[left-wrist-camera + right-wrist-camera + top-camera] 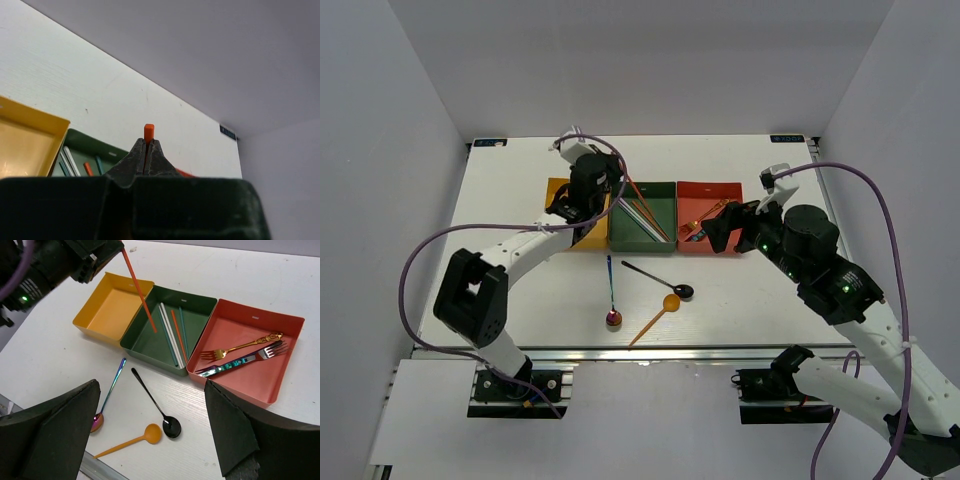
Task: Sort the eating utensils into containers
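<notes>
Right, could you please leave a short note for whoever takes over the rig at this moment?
Left hand shut on a slim orange chopstick over the dark green square tray, which holds other chopsticks.
Right hand open, empty, near the red square tray holding a gold fork and a silver fork.
Yellow-orange square tray: no utensils visible.
Left: release chopstick; sort the iridescent spoon, black spoon, orange spoon on the table.

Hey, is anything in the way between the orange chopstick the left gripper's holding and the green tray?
Nothing visible. The left gripper holds the orange chopstick tilted, its lower end over the green tray, above the chopsticks lying there.
</notes>
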